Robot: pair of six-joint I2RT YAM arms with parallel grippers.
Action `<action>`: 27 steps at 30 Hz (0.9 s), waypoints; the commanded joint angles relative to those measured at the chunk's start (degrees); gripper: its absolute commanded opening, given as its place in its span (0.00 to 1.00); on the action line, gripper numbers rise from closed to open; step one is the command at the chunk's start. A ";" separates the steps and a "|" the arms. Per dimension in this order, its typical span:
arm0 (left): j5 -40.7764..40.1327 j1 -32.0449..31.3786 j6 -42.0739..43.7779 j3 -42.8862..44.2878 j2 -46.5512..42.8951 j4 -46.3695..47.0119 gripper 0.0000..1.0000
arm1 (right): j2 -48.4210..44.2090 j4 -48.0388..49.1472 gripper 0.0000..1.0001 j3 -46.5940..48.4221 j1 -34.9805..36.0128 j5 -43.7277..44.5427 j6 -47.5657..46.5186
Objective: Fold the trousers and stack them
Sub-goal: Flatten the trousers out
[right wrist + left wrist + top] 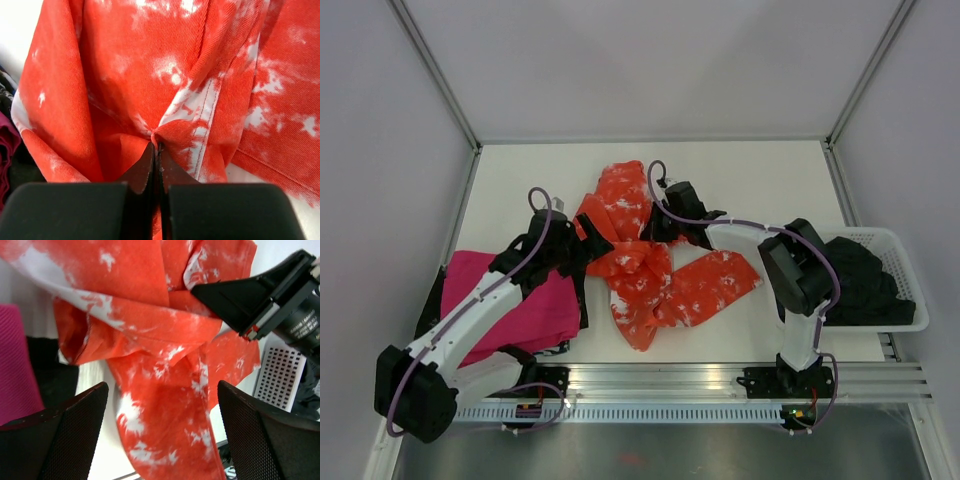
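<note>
White table (520,175), pale walls (640,60); my right gripper (156,146) clamped on trousers (645,270) mid-table, left gripper (160,390) spread wide beside them

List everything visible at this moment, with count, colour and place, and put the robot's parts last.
trousers: one pair, orange-red with white blotches, crumpled in the middle of the table
folded cloth: one, magenta-pink, left side of the table
basket: one, white, at the table's right edge
dark garment: one, black, heaped in the basket
table: one, white, under the trousers and cloth
left gripper: one, black, open, above the left part of the trousers
right gripper: one, black, shut on a pinched fold of the trousers
</note>
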 commanded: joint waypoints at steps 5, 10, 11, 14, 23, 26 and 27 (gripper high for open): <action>4.56 -0.17 -5.77 3.42 8.77 15.02 0.93 | -12.79 -6.90 0.00 3.06 -4.48 8.08 -5.00; 4.57 -0.17 -3.66 6.24 10.46 15.03 0.93 | -27.91 -14.84 0.00 10.09 -8.27 24.16 -14.93; 3.44 -0.17 -3.66 7.29 10.37 13.64 0.93 | -29.23 -15.46 0.00 12.19 -8.27 24.79 -16.52; 0.11 0.00 -2.34 9.93 9.93 9.25 0.93 | -32.93 -16.43 0.00 12.83 -6.78 19.01 -17.94; 2.72 4.49 3.11 15.91 11.25 2.21 0.95 | -27.07 -22.43 0.80 -2.31 14.58 17.64 -9.85; 2.72 4.75 5.74 16.62 10.02 0.27 0.95 | -25.55 -31.78 0.95 1.82 12.92 26.62 -10.63; 2.46 4.75 6.36 16.62 9.75 -0.08 0.95 | -27.47 -32.34 0.98 2.71 11.61 26.20 -11.25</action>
